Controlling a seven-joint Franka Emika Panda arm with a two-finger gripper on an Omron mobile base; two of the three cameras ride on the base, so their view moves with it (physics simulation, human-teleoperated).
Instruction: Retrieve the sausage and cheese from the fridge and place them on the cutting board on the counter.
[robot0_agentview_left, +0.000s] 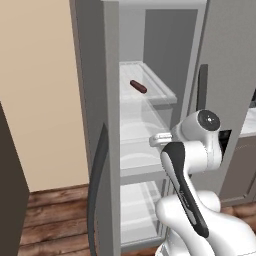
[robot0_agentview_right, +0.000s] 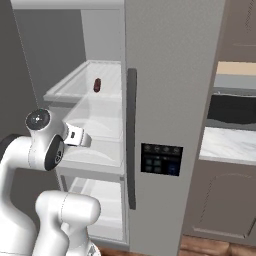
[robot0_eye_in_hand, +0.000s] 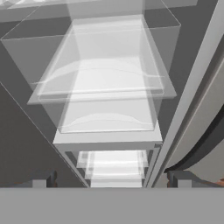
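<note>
1. Sausage (robot0_agentview_left: 138, 86) is sitting on the upper white shelf (robot0_agentview_left: 150, 90) inside the fridge (robot0_agentview_right: 170, 100); it's alone up there, lying toward the front, well above where the arm is.
2. The fridge's left door (robot0_agentview_left: 95, 125) is swung wide, so the compartment is open to reach into; the right door with its dark handle (robot0_agentview_right: 131, 135) is closed.
3. Gripper (robot0_eye_in_hand: 111, 181) is spread fully, nothing between the fingertips (robot0_eye_in_hand: 43, 180); it points down at the clear drawers (robot0_eye_in_hand: 105, 83), which look empty to me.
4. Cheese: can't spot it on any shelf here; might be hidden.
5. My guess: the hand needs to come up to shelf level for the sausage.
</note>
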